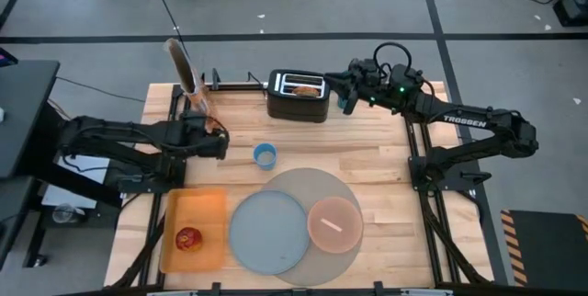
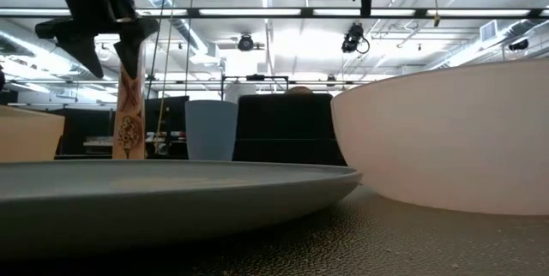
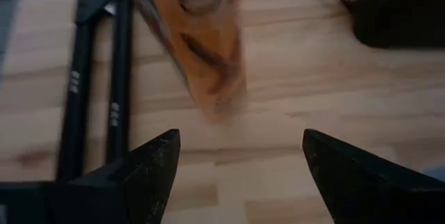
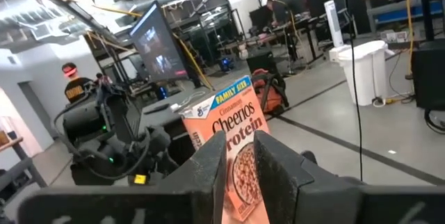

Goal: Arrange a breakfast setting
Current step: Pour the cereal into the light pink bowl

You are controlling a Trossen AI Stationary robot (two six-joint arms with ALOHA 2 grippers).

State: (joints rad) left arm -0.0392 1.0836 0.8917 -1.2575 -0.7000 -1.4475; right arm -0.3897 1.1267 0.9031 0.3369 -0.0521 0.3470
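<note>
Two risks stand out. One is the tall cereal box (image 1: 188,80) standing at the bench's far left: the left pincer (image 1: 217,140) sits just beside its base with fingers spread wide and holding nothing, and a careless closing or sideways nudge could topple so narrow a box or catch it off-centre, spilling cereal. The other is at the black toaster (image 1: 299,94), where the right pincer (image 1: 346,94) hovers beside it with fingers nearly together and empty; reaching in for the round toasted bread (image 1: 300,89) sitting in the slot could shove the toaster, I judge. Nearer the front, the large round grey mat (image 1: 308,186) carries the blue-grey plate (image 1: 266,232) and the pink bowl (image 1: 334,223), side by side and touching or nearly so. Inside the bowl lies a pale sliver I cannot identify. A red apple (image 1: 189,239) rests on the orange tray (image 1: 207,209) left of the plate, and a small blue cup (image 1: 265,155) stands behind the mat.
</note>
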